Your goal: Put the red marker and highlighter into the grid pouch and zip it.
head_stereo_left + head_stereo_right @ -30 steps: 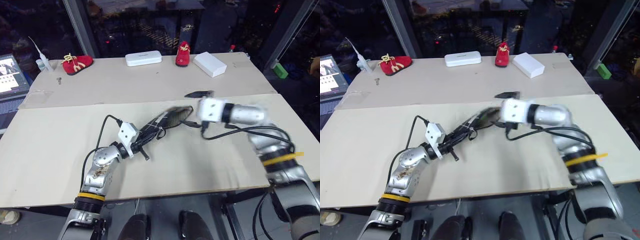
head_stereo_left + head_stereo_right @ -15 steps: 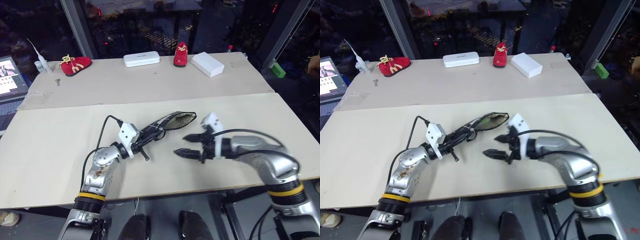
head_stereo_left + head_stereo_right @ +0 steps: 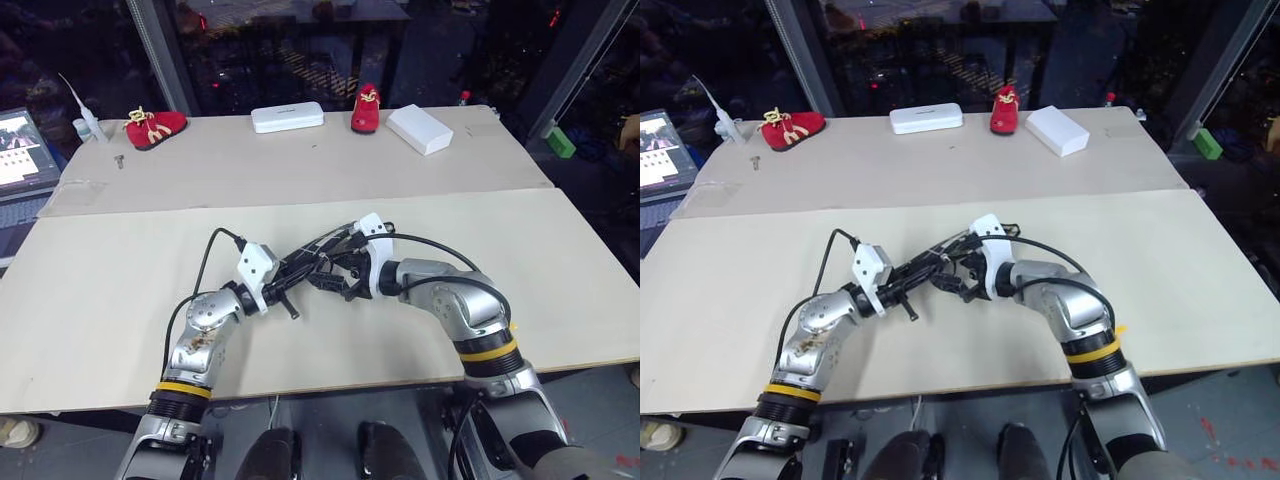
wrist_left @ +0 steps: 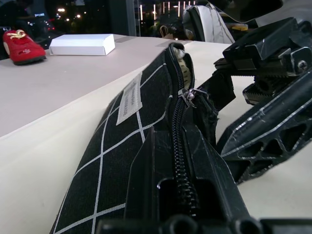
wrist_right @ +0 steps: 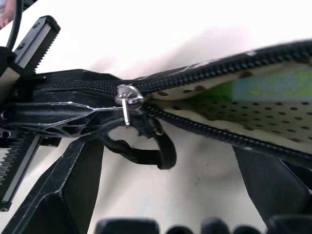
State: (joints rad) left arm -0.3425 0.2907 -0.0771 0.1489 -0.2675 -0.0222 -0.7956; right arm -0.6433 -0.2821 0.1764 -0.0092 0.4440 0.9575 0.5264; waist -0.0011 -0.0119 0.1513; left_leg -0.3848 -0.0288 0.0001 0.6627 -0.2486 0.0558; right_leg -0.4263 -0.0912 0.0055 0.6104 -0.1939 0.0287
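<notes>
My left gripper is shut on the near end of the grid pouch and holds it level above the table. The pouch is black with white grid lines, and its zipper faces up. The silver zipper pull with its black loop sits close to the left gripper's fingers. Past the pull the mouth gapes open. The light-green highlighter lies inside against the dotted lining. My right gripper is open, one finger on each side of the pull loop. The red marker is hidden.
At the table's far edge lie two white cases and two red shoes. A laptop sits off the left side and a green block off the right. A seam crosses the tabletop behind the pouch.
My right gripper came down from the pouch's far end, swung left and rolled over, and now straddles the zipper pull. The left gripper and the pouch stayed put.
</notes>
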